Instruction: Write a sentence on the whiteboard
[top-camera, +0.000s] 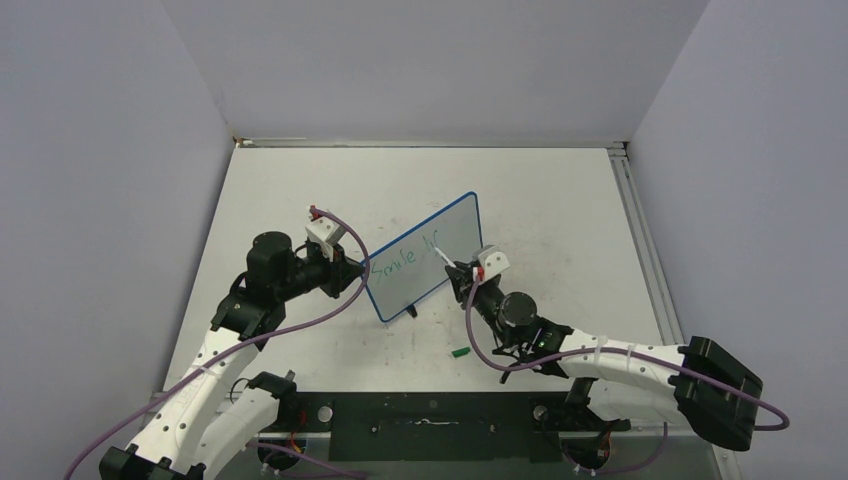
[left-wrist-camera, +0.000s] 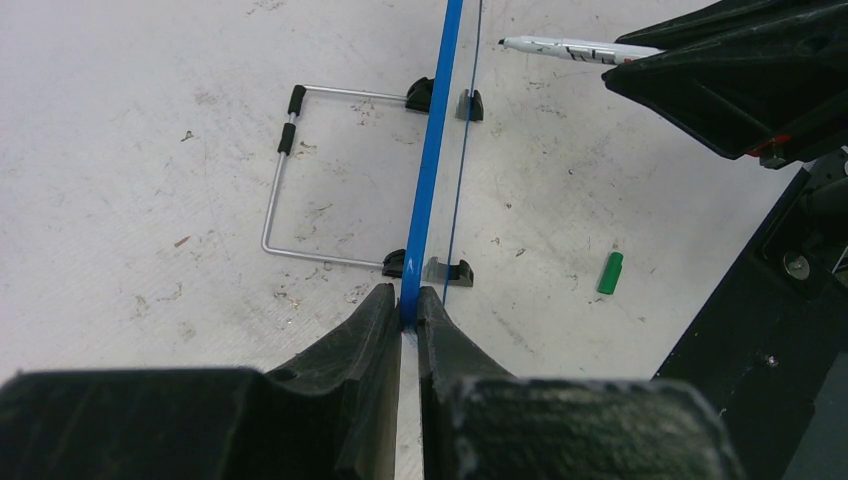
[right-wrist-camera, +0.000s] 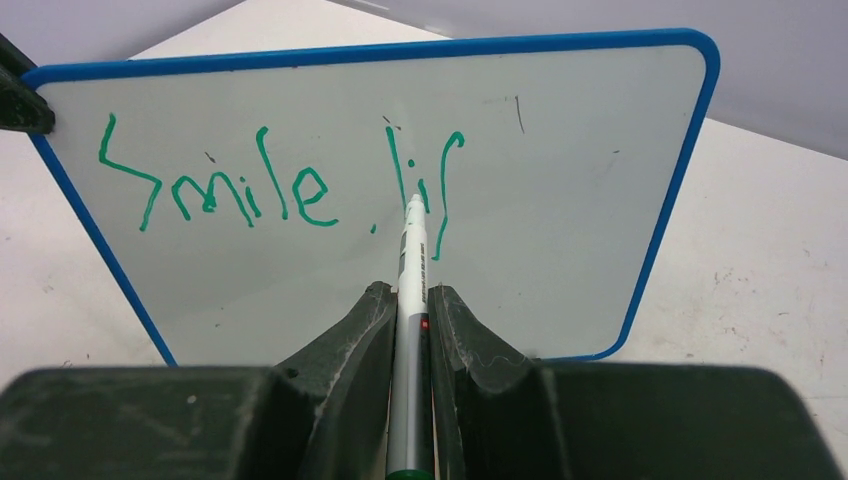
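- board (top-camera: 425, 255) stands on its long edge mid-tabletop (top-camera: 560, 200), leaning back on a wire stand (left-wrist-camera: 275, 200), between the two arms; writing face turned to the right arm
- sentence (right-wrist-camera: 260, 185): green "Smile," is there, then a few loose strokes of a next word; I'd call it well short of done
- marker (right-wrist-camera: 410, 290) uncapped, long axis aimed almost square at the face, tip at the new strokes; touching or just off, can't tell
- right fingers (right-wrist-camera: 385, 305) narrow, clamped on the marker barrel; board dead ahead of them
- left fingers (left-wrist-camera: 392, 305) nearly closed, pinching the board's side edge at the "S" end, steadying it
- what the next move turns on: text runs along the board's long axis, away from the left fingers; blank face lies right of the tip and below the line, so the right arm likely has to slide parallel to the face at constant tip depth
- cap (top-camera: 460, 353) lies on the tabletop by the right arm, apart from the board
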